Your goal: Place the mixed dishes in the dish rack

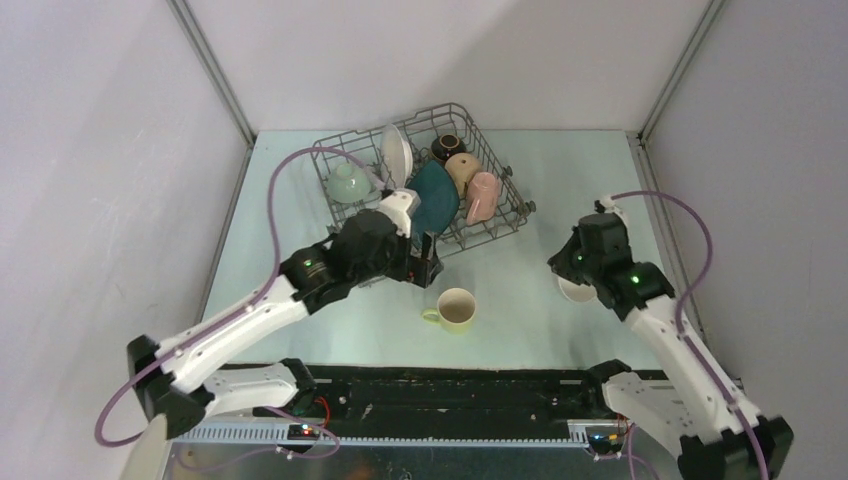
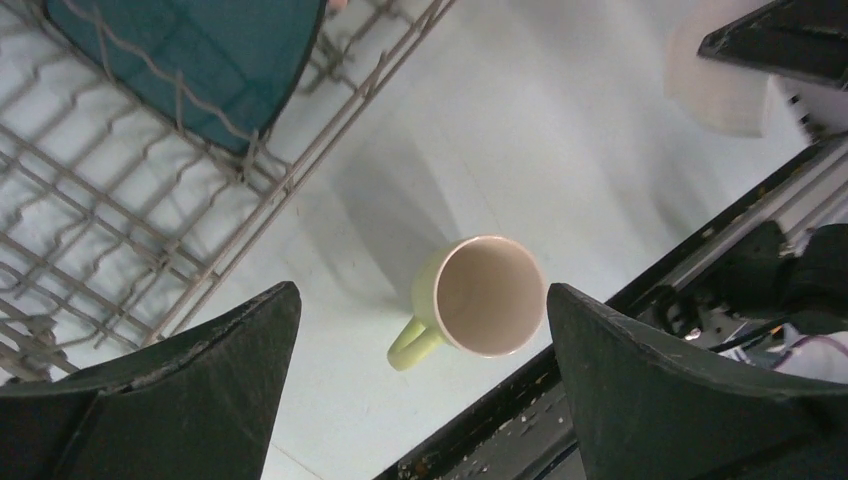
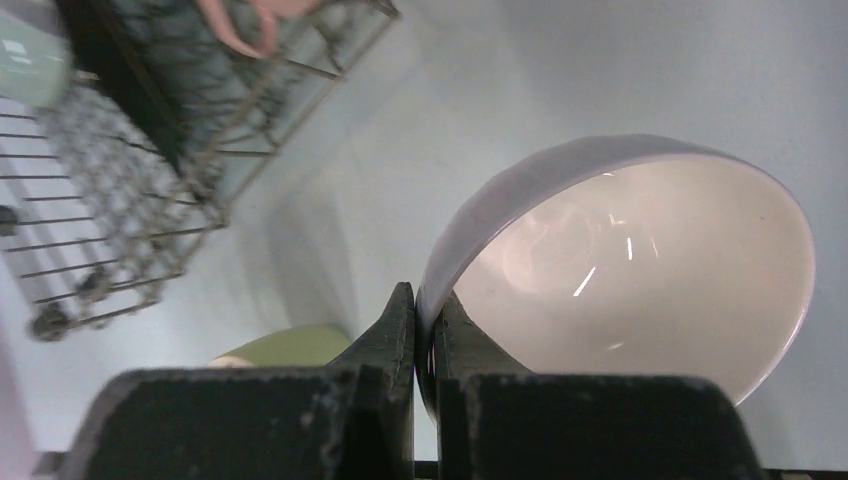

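Left wrist shows yellow mug [image 2: 485,297] upright beside dish rack [image 2: 300,175].

Robotics laboratory test cell: blank white wall panels [image 1: 450,50] and grey metal corner posts [image 1: 213,70] enclose a pale green tabletop [image 1: 560,190]; in front of the left claw [image 1: 428,268], two white-and-black robot arms [image 1: 240,325] with purple cables [image 1: 271,208] are bolted to a black base rail [image 1: 460,390] bearing exposed lit electronics [image 1: 300,431].

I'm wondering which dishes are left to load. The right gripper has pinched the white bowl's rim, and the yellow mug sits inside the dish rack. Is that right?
Not quite. The yellow mug is not inside the dish rack. It stands upright on the table in front of the rack, as the top external view shows. The right gripper does pinch the white bowl by its rim.
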You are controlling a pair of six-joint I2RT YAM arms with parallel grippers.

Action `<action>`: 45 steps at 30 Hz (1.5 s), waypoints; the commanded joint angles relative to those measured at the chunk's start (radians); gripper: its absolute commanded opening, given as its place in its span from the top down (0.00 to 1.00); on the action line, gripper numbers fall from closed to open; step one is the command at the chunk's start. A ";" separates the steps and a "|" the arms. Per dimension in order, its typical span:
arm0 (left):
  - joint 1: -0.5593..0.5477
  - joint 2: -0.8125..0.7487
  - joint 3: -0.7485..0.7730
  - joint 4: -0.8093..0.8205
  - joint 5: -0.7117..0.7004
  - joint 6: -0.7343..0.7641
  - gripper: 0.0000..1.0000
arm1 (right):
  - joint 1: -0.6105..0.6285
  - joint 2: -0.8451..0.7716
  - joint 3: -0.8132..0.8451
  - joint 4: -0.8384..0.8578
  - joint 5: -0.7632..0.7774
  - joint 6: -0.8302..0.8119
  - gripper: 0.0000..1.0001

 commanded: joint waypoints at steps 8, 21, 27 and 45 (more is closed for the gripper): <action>0.003 -0.258 -0.122 0.392 0.079 0.207 0.00 | 0.010 -0.282 0.015 0.426 -0.289 0.151 1.00; -0.185 -0.101 -0.095 0.781 -0.013 0.525 0.00 | 0.121 -0.222 -0.142 1.293 -0.324 0.438 1.00; -0.207 -0.048 -0.089 0.877 -0.014 0.600 0.00 | 0.169 -0.201 -0.147 1.428 -0.341 0.414 1.00; -0.263 0.024 -0.119 1.044 -0.146 0.781 0.00 | 0.290 -0.181 -0.147 1.441 -0.309 0.349 1.00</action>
